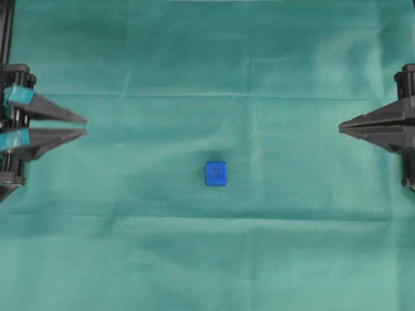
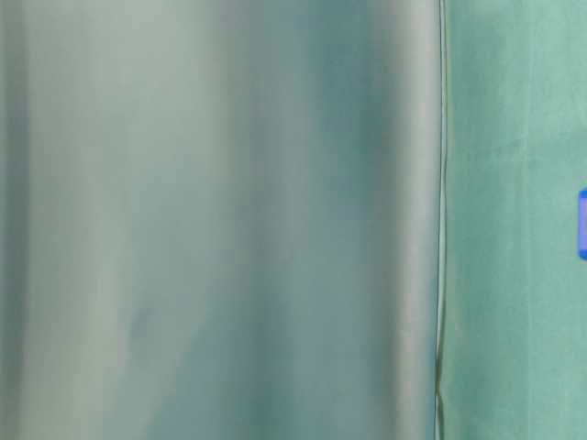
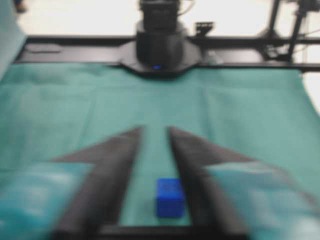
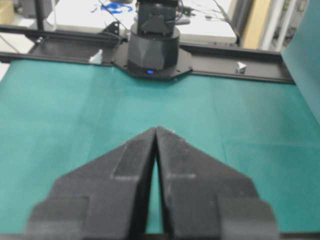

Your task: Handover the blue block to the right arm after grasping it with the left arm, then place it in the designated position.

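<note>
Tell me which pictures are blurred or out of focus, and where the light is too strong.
Overhead view: sharp, evenly lit; the small blue rounded cube is crisp on the green cloth. Table-level view: mostly a soft, defocused pale blur. Left wrist view: blurred overall, the teal-taped pincer smeared, background overexposed. Right wrist view: fairly sharp.

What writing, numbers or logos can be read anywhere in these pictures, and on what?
No text can be read in any view.
The blue block has a faint raised mark on its top face, too small and blurred to read.
The green cloth is plain.
</note>
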{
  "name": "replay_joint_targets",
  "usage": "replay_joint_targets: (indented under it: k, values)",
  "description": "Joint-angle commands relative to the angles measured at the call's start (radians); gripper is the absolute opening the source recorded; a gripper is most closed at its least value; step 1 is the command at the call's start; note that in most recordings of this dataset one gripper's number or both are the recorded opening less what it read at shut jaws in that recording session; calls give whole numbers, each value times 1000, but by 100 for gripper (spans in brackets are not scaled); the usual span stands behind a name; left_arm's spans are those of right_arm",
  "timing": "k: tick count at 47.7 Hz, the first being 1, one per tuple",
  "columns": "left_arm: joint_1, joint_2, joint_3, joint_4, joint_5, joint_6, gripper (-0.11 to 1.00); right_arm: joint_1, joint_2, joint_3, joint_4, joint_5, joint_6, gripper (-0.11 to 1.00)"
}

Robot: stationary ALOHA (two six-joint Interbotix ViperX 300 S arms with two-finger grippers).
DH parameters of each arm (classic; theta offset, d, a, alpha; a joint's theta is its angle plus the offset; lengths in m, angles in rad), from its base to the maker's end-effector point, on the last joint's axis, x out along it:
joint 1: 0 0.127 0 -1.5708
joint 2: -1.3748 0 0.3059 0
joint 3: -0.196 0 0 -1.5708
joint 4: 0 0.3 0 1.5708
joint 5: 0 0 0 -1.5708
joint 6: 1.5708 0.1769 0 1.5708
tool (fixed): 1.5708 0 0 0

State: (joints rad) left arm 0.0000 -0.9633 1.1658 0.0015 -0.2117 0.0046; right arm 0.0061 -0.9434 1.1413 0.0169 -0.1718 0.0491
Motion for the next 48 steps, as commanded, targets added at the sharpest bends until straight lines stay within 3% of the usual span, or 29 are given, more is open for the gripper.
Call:
replay_joint_targets:
  k: [1,9,14,32,48]
  values:
    - [2,11,-26,0,0,3,48,-6,3,-26,11,-6,3,25]
    - [2,11,-26,0,3,2,92,-17,6,-26,20,-3,5,74]
    - [2,11,-28,-2,3,0,100,-23,6,-26,20,-5,6,92]
    - [2,32,-41,0,-14,-2,100,-25,6,-26,20,-9,6,93]
    - [2,245,-164,0,-57,0,100,-25,8,-26,20,-11,6,93]
